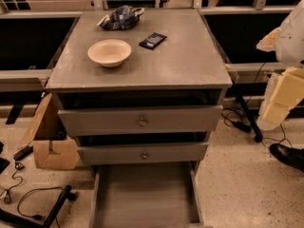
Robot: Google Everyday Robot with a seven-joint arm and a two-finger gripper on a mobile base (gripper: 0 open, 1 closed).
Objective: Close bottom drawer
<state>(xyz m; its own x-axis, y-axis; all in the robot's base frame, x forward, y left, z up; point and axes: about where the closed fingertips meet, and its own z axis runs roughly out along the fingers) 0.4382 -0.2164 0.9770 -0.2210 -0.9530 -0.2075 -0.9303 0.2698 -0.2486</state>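
The bottom drawer (145, 194) of the grey cabinet (142, 70) is pulled far out toward me. Its plain grey inside is empty, and its front lies below the picture's edge. Above it, the middle drawer front (142, 154) and the top drawer front (140, 121), each with a brass knob, stand slightly out. My gripper (279, 99), pale yellow and white, hangs at the right edge. It is well to the right of the cabinet and touches no drawer.
On the cabinet top lie a cream bowl (109, 52), a dark crumpled bag (121, 17) and a black flat device (153, 40). A cardboard box (50, 144) stands at the left. Cables (33, 198) run on the left floor, and a black shoe (287, 156) is at the right.
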